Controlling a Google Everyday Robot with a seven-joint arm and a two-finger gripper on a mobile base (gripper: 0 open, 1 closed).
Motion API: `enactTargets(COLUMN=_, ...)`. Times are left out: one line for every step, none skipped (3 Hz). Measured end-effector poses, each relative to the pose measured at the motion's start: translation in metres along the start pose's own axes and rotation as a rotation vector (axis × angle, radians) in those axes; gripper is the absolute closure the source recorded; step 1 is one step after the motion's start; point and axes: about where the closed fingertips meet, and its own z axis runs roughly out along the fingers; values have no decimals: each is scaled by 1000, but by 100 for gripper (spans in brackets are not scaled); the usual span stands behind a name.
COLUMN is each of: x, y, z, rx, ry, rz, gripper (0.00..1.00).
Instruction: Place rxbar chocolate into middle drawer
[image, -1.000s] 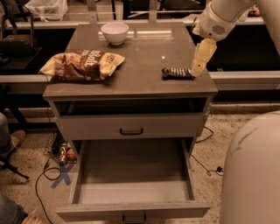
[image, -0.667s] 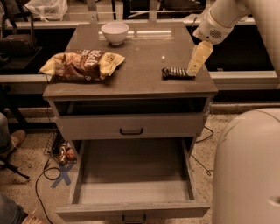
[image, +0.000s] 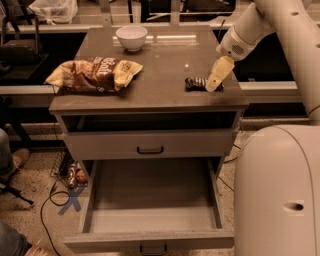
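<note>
The counter (image: 160, 97) carries everything. The middle drawer (image: 150, 220) stands pulled open at 6 o'clock, with nothing in it. A chip bag (image: 95, 75) lies at 9 o'clock and a white bowl (image: 131, 37) at 12. The gripper (image: 215, 86) hangs at 3 o'clock, its tip at the right end of the rxbar chocolate (image: 196, 83); I cannot tell whether it is released or clenched. Catching only that end could likely let the flat bar pivot or slip off the nearby counter edge.
</note>
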Motion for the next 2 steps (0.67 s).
enactTargets(x=-3, y=0, z=25, rx=-34, ry=-11, rz=11, gripper=0)
enactTargets(x=-5, y=3, z=39, rx=-58, ry=-10, rz=15, gripper=0)
